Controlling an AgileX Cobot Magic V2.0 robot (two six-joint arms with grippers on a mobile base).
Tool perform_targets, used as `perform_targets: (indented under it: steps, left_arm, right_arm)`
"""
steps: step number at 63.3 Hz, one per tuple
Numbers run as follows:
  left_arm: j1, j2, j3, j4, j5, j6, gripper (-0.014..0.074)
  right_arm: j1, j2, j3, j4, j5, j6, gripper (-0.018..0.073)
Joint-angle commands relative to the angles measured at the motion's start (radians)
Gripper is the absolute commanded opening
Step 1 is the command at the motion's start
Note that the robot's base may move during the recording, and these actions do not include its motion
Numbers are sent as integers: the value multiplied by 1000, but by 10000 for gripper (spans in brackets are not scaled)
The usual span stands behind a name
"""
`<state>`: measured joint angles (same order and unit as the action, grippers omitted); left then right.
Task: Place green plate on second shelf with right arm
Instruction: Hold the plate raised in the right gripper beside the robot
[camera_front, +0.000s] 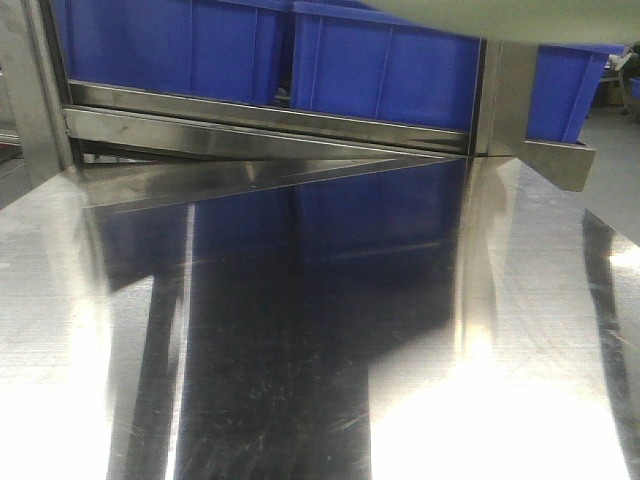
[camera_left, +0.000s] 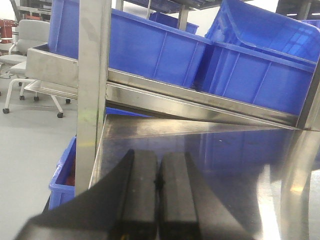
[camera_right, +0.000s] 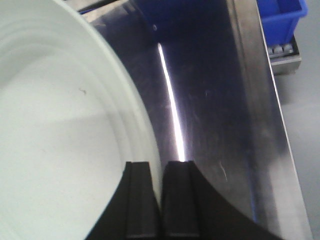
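Observation:
The green plate (camera_right: 60, 125) fills the left half of the right wrist view, pale and matte with faint concentric rings. My right gripper (camera_right: 159, 164) is shut on its rim, one finger inside the rim and one outside. Beneath it lies the shiny steel shelf surface (camera_right: 215, 100); whether the plate touches it does not show. A pale sliver of the plate (camera_front: 520, 20) shows at the top right edge of the front view. My left gripper (camera_left: 159, 155) is shut with nothing between its pads, low over the same steel surface (camera_left: 225, 150).
Blue plastic bins (camera_front: 380, 60) stand on the rack level behind the shelf, and also show as bins (camera_left: 150, 45) in the left wrist view. A steel upright post (camera_left: 92, 75) stands at the shelf's left corner. An office chair (camera_left: 25, 45) is on the floor beyond.

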<state>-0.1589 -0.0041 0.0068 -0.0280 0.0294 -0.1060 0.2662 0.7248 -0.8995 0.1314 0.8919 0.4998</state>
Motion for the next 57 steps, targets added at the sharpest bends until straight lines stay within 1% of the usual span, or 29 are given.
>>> perform_targets:
  steps: [1, 8, 12, 19, 27, 39, 57]
  left_arm:
    - [-5, -18, 41, -8, -87, -3, 130]
    - [-5, -18, 41, -8, -87, -3, 130]
    - [-5, -18, 41, -8, -87, -3, 130]
    - [-5, -18, 41, -8, -87, -3, 130]
    - [-5, -18, 41, -8, -87, -3, 130]
    - [-5, -18, 41, -8, -87, -3, 130]
    - [-5, -18, 41, -8, -87, -3, 130]
  right_arm:
    - [-7, -45, 26, -1, -79, 43, 52]
    - [-7, -104, 107, -35, -47, 65, 53]
    - [-7, -146, 166, -51, -53, 83, 53]
    - [-7, -262, 267, -88, -125, 119, 53]
    - [-7, -369, 353, -96, -201, 135, 53]
    - [-7, -410, 414, -113, -243, 135, 53]
    - [-7, -410, 423, -117, -241, 135, 53]
